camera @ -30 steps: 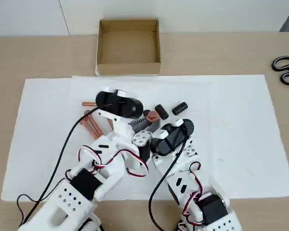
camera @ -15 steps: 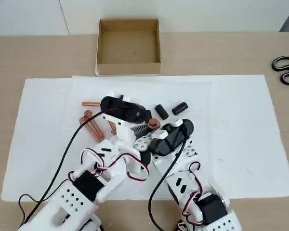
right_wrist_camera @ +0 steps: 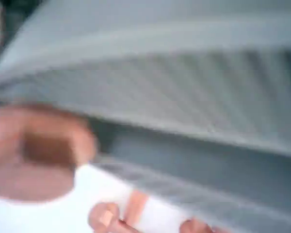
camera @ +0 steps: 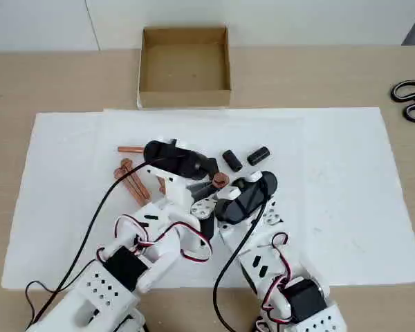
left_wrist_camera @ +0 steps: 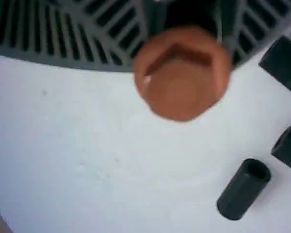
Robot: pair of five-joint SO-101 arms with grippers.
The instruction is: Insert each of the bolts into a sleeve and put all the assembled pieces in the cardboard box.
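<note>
Over the last second the left jaws have slid toward 6 o'clock across the white sheet (camera: 332,207), pinching a copper bolt (camera: 220,180) whose head points away from the arm. The right arm (camera: 246,195) lies just at 4 o'clock of that bolt; I cannot tell whether the right jaws are spread or pressed together. A black sleeve (camera: 232,160) lies at 1 o'clock of the bolt and a second sleeve (camera: 258,155) at 2 o'clock. The spare bolts (camera: 133,181) are at 9 o'clock. The cardboard box (camera: 185,99) stands at 12 o'clock on the bench (camera: 55,83).

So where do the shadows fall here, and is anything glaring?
High view: soft, even light on the white sheet, no glare, no hard shadows. Left wrist view: the bolt throws no visible shadow onto the sheet beneath it, with a small bright spot on its rim.
</note>
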